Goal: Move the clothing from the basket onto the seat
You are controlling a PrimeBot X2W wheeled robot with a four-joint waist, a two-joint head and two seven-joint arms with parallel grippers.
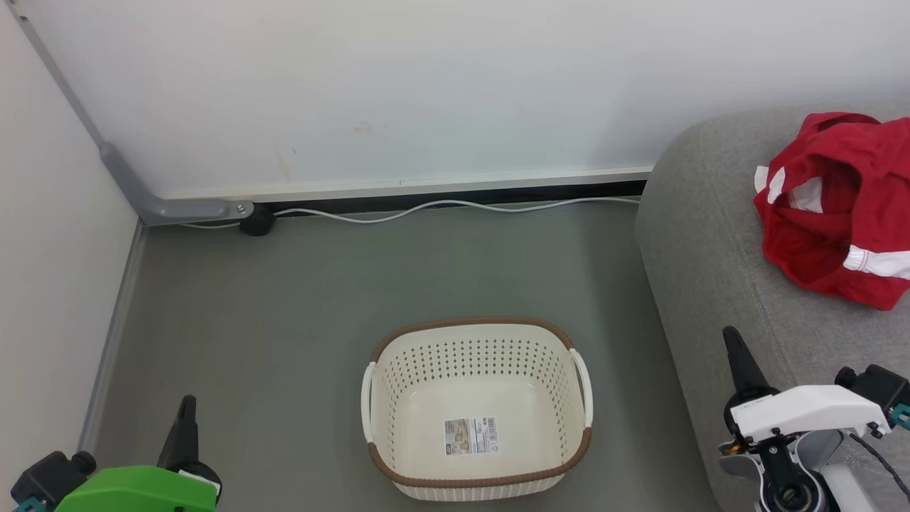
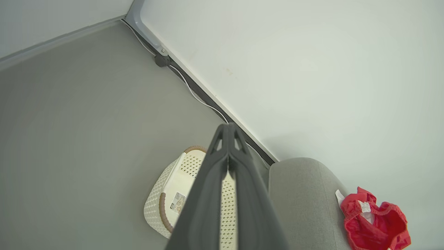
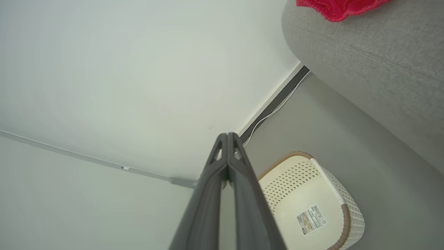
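Both pincers are pressed shut with nothing between the fingers. On the head view I count two of them: the left gripper (image 1: 187, 407) at the lower left over the floor (image 1: 284, 320), and the right gripper (image 1: 732, 340) at the lower right, just in front of the seat's edge. Each wrist view shows its own pair of dark fingers meeting at the tips, on the left (image 2: 228, 127) and on the right (image 3: 227, 135).

One basket (image 1: 473, 321) stands upright on the floor between the two grippers. It has two white side handles and a brown rim, and nothing lies inside it. On its bottom sits one label (image 1: 470, 435) with a barcode and a small picture, and the print is too small for me to read in any view (image 3: 311, 219).

One seat (image 1: 711, 270) fills the right side, just beside the basket but not touching it. The clothing (image 1: 832, 213) lies on top of it as a single crumpled red heap with white stripes and panels. How many garments are in it I cannot tell. The heap is well apart from the basket, and from the left wrist I see it (image 2: 378, 225) lying on the grey cushion (image 2: 301, 194), with the basket (image 2: 156, 205) below on the floor.

One white cable (image 1: 455, 206) runs along the foot of the wall (image 1: 426, 85) to a small black fitting (image 1: 256, 222) near the corner.
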